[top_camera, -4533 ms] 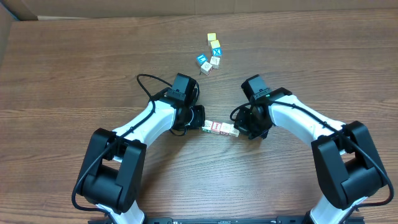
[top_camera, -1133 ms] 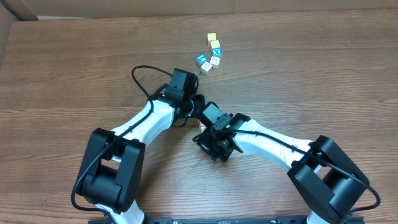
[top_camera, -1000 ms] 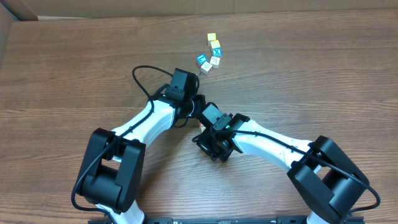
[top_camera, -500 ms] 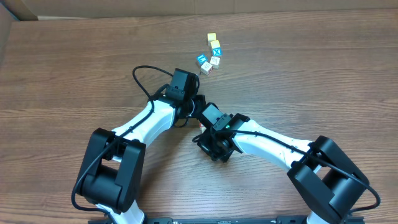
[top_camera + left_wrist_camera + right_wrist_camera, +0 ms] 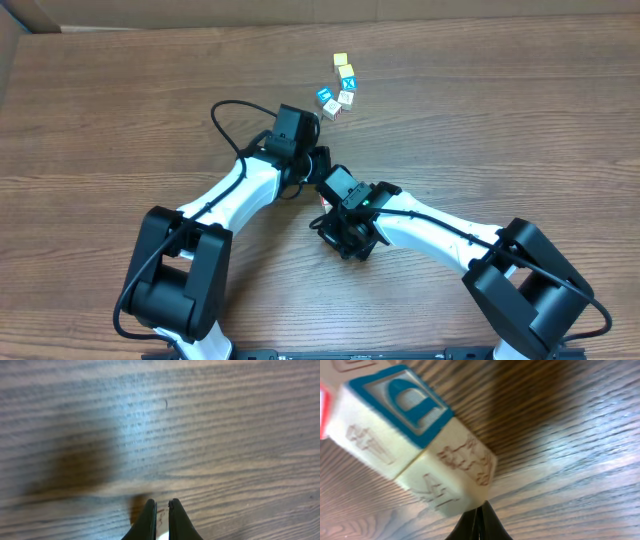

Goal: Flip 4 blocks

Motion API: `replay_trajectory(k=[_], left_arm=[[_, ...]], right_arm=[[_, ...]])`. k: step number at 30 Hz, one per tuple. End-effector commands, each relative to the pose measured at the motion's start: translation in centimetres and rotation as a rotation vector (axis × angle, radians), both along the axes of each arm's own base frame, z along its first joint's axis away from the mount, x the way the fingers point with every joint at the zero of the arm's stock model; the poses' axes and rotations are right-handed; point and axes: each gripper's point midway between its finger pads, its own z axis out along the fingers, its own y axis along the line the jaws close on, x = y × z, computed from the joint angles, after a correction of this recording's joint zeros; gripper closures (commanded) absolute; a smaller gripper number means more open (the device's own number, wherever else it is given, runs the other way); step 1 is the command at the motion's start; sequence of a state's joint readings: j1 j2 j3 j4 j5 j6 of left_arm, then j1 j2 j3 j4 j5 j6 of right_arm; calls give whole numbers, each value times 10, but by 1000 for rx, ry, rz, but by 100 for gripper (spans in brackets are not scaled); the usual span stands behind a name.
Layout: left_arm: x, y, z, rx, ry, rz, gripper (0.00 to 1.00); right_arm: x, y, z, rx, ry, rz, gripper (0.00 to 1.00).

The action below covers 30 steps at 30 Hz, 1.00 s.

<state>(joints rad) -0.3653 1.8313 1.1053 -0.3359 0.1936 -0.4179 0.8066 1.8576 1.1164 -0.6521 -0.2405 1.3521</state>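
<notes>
Right now your two arms meet near the middle of the table point(image 5: 520, 100), the left arm point(image 5: 245, 185) reaching in from 8 o'clock and the right arm point(image 5: 420, 225) from 4 o'clock.

Your left claw point(image 5: 162, 515) has its fingers point(image 5: 149, 520) drawn together, with only a thin slit between them and nothing gripped. Its wrist view shows bare wood grain ahead. A speck of white sits at the bottom edge between the fingers, and you cannot tell what it is.

Your right claw point(image 5: 477, 522) is pinched fully closed, the tips meeting in a point, and it has hold of nothing. Its tip sits just under the row of blocks point(image 5: 420, 445), so close that you cannot tell whether it touches. At 12 o'clock of the tip is the pale block point(image 5: 455, 475), with engraved figures on its sides. Flush against it, at 10 o'clock, is the blue-lettered block point(image 5: 400, 405), its blue-bordered face turned up. A red-edged block point(image 5: 322, 410) shows only as a sliver at the left margin, at 9 o'clock.

From overhead the row is almost wholly hidden beneath your right wrist.

Well apart, at 12 o'clock of the meeting point, lies a loose cluster of cubes point(image 5: 340, 85): yellow faces farthest out, blue and white ones nearer the arms.
</notes>
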Motion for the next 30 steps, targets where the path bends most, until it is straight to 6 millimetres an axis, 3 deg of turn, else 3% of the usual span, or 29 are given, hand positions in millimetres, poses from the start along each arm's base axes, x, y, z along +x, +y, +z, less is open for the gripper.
replay_trajectory(k=[1,7,11,18,25,30], left_arm=[[19,6,13,3,-41,20,96],[23,25,34,2,32,107,96],[8,39,37,19,136,140,96],[-32,56,15,122,286,126,96],[-54,59,-15,137,335,125,96],[-62,52,-26,111,340,107,96]], right_arm=[[10,13,30,62,-76,87,96],[23,3,71,38,-174,260,96],[40,-7,89,39,-241,361,96],[68,-36,74,-96,-288,310,96],[91,-56,49,-272,-339,285,96],[100,-48,35,-267,-370,357,96]])
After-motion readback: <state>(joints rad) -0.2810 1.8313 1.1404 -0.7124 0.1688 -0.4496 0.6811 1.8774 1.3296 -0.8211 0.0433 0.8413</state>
